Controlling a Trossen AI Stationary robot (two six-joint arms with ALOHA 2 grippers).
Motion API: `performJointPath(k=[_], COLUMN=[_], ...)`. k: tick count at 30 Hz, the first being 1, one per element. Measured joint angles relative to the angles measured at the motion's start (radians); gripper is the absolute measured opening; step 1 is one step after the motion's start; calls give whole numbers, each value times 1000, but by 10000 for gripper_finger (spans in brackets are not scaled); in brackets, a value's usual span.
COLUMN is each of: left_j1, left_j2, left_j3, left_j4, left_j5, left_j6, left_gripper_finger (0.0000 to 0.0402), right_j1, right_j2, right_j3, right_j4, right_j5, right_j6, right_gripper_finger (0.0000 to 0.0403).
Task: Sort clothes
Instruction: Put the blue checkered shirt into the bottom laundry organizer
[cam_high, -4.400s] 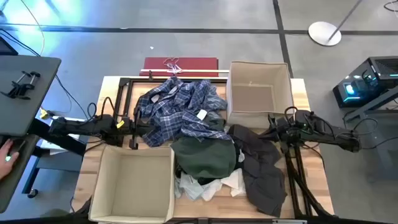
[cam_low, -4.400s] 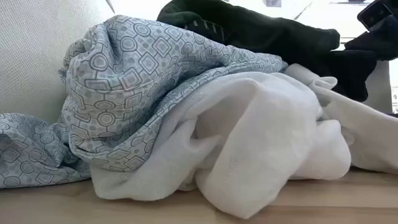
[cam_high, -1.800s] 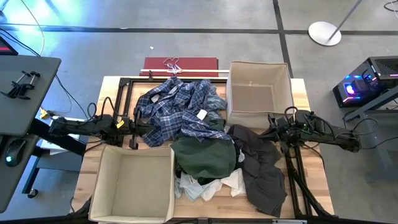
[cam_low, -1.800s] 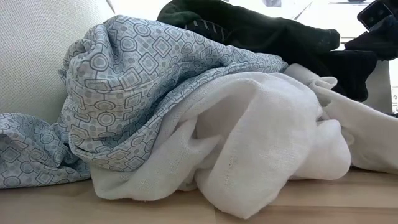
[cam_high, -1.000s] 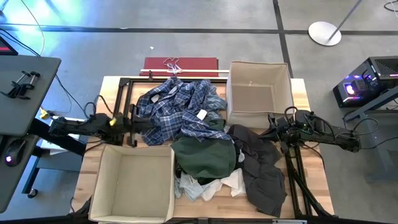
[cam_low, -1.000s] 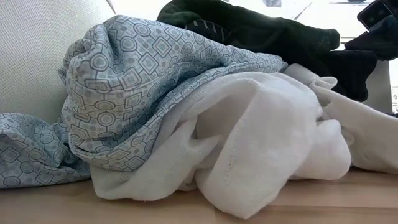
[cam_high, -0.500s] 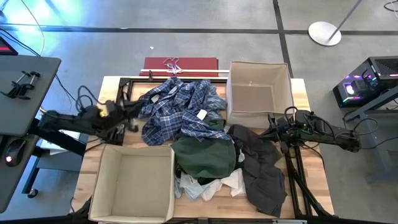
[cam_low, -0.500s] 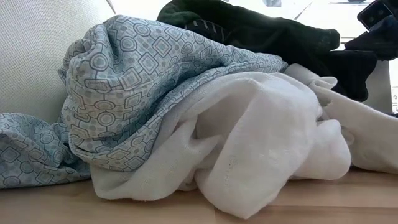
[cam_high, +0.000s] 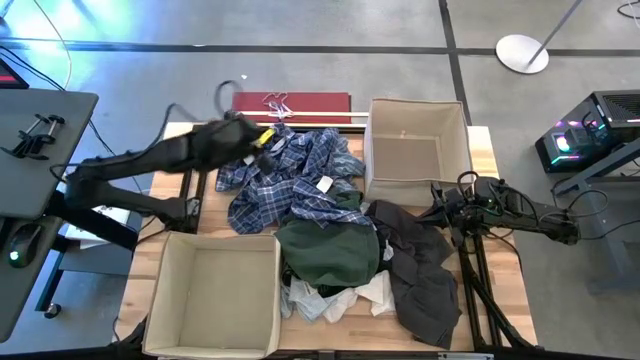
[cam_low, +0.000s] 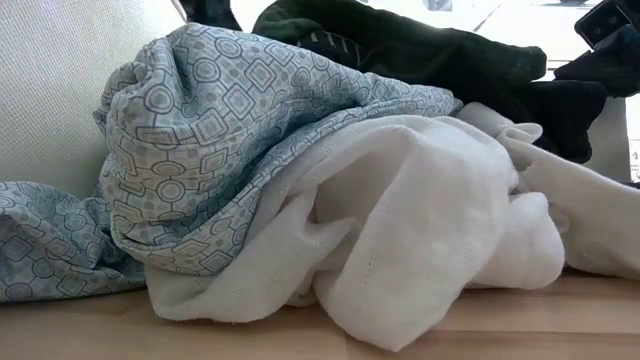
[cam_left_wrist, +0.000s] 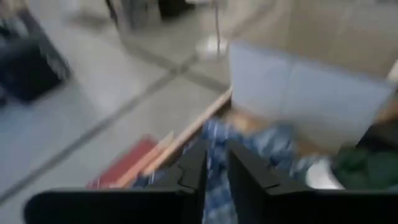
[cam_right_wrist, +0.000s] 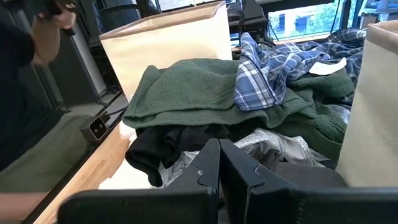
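The clothes lie in a heap mid-table. A navy-white plaid shirt (cam_high: 290, 175) is at the far side and a dark green top (cam_high: 330, 250) lies in front of it. A charcoal grey piece (cam_high: 420, 275) is to the right. White pieces (cam_high: 370, 292) and a light blue patterned cloth (cam_low: 220, 140) lie at the near edge. My left gripper (cam_high: 262, 135) hovers over the plaid shirt's far left part, its fingers (cam_left_wrist: 196, 165) a narrow gap apart, holding nothing. My right gripper (cam_high: 440, 212) waits shut at the right, by the grey piece.
One beige fabric box (cam_high: 372, 150) stands at the far right and another (cam_high: 160, 290) at the near left. A red flat thing (cam_high: 300, 102) lies beyond the far edge. A person (cam_right_wrist: 25, 74) shows beyond the table in the right wrist view.
My left arm has risen from its place at the table's left edge. It has swung toward the far edge and to the right, ending above the plaid shirt's far left part. The clothes have stayed where they were.
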Motion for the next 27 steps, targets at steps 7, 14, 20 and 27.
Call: performJointPath(k=[7,14,20,27], left_j1=[180,276,252,240], left_j2=[226,375,438,449], left_j3=[59,61,139,240], left_j4=[-161,-190,-283,-331], left_j5=[229,389,323,383], left_j6=[-62,-108,-116,-67], left_gripper_finger=[162,245,254,251], right_j1=[0,0,0,0], right_j2=[0,0,0,0], right_j3=[0,0,0,0], right_j4=[0,0,0,0], right_j5=[0,0,0,0], right_j6=[0,0,0,0], right_gripper_finger=[0,0,0,0])
